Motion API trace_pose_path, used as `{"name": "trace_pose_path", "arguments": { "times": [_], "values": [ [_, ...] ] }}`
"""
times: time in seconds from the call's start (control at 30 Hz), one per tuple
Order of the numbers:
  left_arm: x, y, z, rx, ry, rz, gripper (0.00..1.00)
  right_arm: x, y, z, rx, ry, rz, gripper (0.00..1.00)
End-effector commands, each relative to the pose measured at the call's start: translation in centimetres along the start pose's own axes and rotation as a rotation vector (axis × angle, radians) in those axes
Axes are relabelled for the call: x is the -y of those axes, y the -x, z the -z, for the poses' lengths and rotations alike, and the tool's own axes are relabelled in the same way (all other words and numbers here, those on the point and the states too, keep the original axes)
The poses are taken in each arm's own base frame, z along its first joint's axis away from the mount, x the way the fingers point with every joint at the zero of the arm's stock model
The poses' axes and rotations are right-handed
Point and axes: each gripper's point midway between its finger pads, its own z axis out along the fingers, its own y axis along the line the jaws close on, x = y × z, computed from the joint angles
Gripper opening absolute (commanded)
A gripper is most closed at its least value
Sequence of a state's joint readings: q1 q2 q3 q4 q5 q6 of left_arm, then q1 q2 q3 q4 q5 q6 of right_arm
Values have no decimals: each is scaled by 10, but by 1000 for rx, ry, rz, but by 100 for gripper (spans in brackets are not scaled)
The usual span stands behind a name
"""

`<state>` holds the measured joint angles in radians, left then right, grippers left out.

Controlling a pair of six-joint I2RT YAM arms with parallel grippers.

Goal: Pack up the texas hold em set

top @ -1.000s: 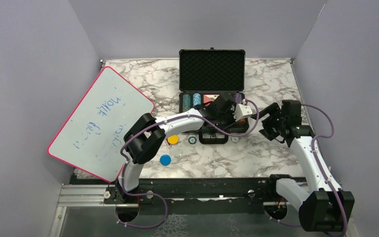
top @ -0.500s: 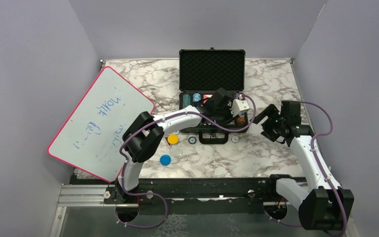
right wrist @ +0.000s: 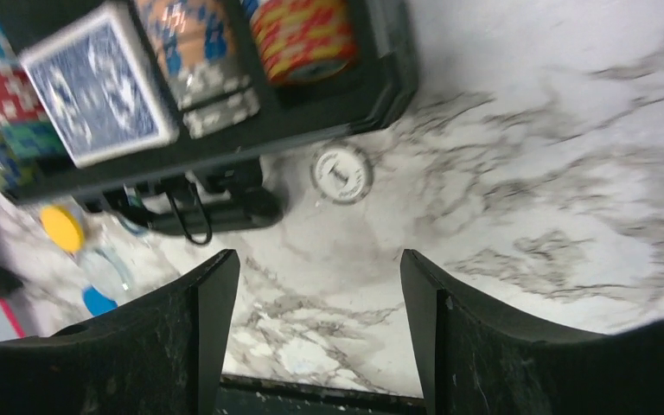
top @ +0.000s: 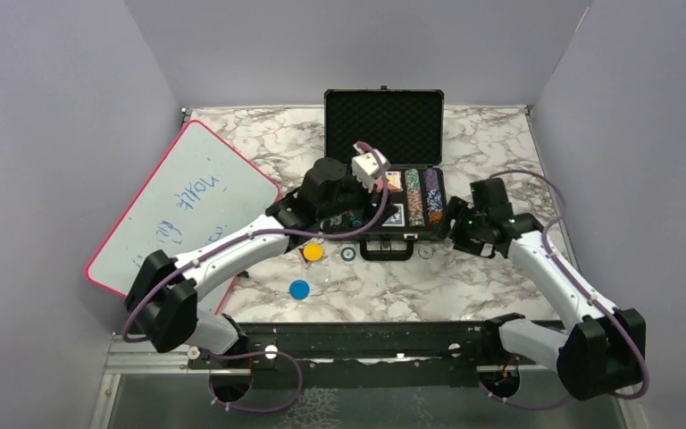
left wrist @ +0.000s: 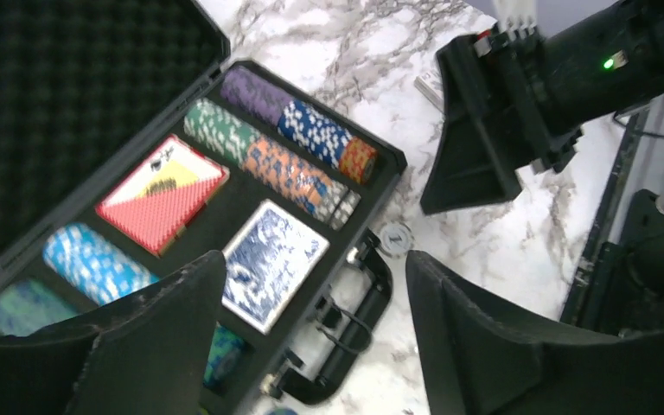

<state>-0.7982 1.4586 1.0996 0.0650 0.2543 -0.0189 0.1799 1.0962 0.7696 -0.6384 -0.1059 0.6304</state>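
Black briefcase (top: 384,125) open far-centre on marble table (top: 500,286), lilac walls (top: 54,107) around. Inside: one red deck (left wrist: 162,192), one blue deck (left wrist: 274,262), poker chips (left wrist: 303,169) in rows. Loose in front: one yellow button (top: 313,253), one blue button (top: 299,289), two pale buttons (right wrist: 341,173). Red-edged whiteboard (top: 188,210) at left. Left gripper (left wrist: 316,264) over the case, right gripper (right wrist: 318,264) beside it, both spread, empty.

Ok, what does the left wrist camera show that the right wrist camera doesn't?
Only the left wrist view: the red card deck and the case's foam-lined lid. Only the right wrist view: the yellow button on the table. Both: the blue card deck, the white button on the marble, and the case handle.
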Motion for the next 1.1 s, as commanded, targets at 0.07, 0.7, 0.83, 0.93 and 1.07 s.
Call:
{"name": "trace_pose_path", "arguments": {
  "times": [0.07, 0.7, 0.83, 0.93, 1.07],
  "values": [
    [-3, -12, 38, 96, 114, 201, 84, -2, -17, -20, -7, -140, 92, 71],
    [-10, -29, 61, 132, 177, 278, 88, -8, -42, -75, -14, -291, 170, 59],
    [-11, -31, 62, 128, 180, 279, 88, 1, -43, -81, -8, -340, 154, 59],
    [-11, -32, 62, 126, 180, 279, 88, 10, -43, -84, 5, -385, 145, 59],
    [-12, -33, 62, 127, 183, 280, 88, 20, -43, -89, 21, -435, 133, 59]
  ]
}}
